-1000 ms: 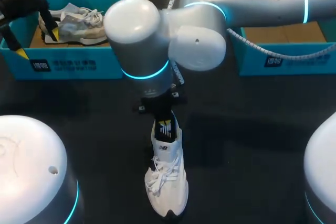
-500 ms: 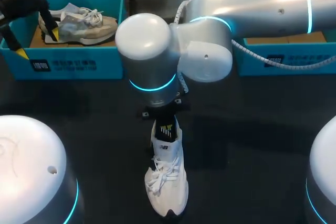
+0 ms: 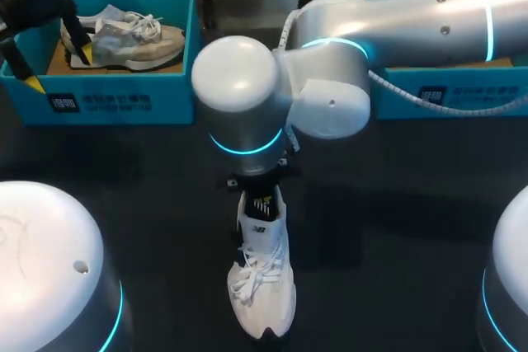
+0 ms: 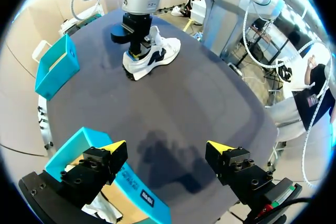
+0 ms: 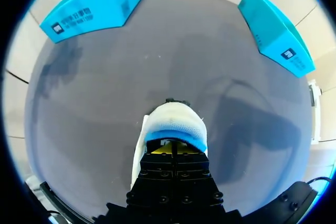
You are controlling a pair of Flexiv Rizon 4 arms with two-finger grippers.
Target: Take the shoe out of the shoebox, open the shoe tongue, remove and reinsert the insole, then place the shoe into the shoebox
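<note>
White sneaker (image 3: 262,274) stands upright on the tabletop, midway along its near edge, toe toward that edge. The right gripper (image 5: 173,144) comes straight down into the shoe's mouth at the heel end, its fingers pressed together just inside the blue-lined collar; whether they pinch the insole is hidden. The insole step looks to be in hand. It would go best with a grip on the insole's heel edge alone, clear of the collar lining, and a slow pull up and back so the shoe does not lift. The left gripper (image 4: 167,146) hangs spread over the far-left shoebox (image 3: 107,103), too far off to steady the shoe.
</note>
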